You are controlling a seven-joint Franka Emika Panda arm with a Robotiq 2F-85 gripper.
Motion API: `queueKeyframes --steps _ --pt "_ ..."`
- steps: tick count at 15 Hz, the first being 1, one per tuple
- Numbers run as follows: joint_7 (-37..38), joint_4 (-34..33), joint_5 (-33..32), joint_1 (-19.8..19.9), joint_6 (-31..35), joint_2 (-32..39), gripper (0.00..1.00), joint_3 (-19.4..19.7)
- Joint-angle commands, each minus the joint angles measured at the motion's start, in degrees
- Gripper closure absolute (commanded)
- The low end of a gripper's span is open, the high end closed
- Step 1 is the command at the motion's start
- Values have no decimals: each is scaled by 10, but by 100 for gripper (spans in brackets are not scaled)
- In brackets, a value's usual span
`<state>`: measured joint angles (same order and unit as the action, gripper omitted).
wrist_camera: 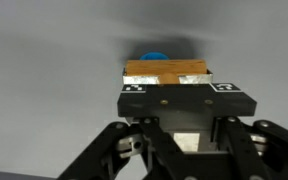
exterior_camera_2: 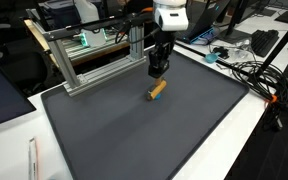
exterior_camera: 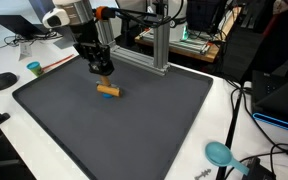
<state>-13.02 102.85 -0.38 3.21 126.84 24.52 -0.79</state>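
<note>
The gripper hangs straight above a wooden block, jaws partly apart and clamped on it. In both exterior views no gap shows between the fingertips and the block. The block is held above the dark mat, a little toward 12 o'clock of the mat's centre, with a blue piece beneath its middle. In the wrist view the block fills the space between the fingers, so the spread seems matched to its width. The mat covers most of a white desk. An aluminium frame stands at the mat's edge, at 1 o'clock in an exterior view. A small blue cup sits at 10 o'clock and a teal object at 4 o'clock. Cables and lab gear crowd the room behind.
</note>
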Motion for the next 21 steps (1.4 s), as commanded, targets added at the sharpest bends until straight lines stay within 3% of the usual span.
queueKeyframes --steps 1,7,12,21 --pt "35 40 -26 -10 49 -5 78 13" --pt "54 71 -40 -17 80 -26 78 13" --pt "61 95 -88 -36 118 -46 78 16" --pt "13 155 -164 -49 215 -81 78 4"
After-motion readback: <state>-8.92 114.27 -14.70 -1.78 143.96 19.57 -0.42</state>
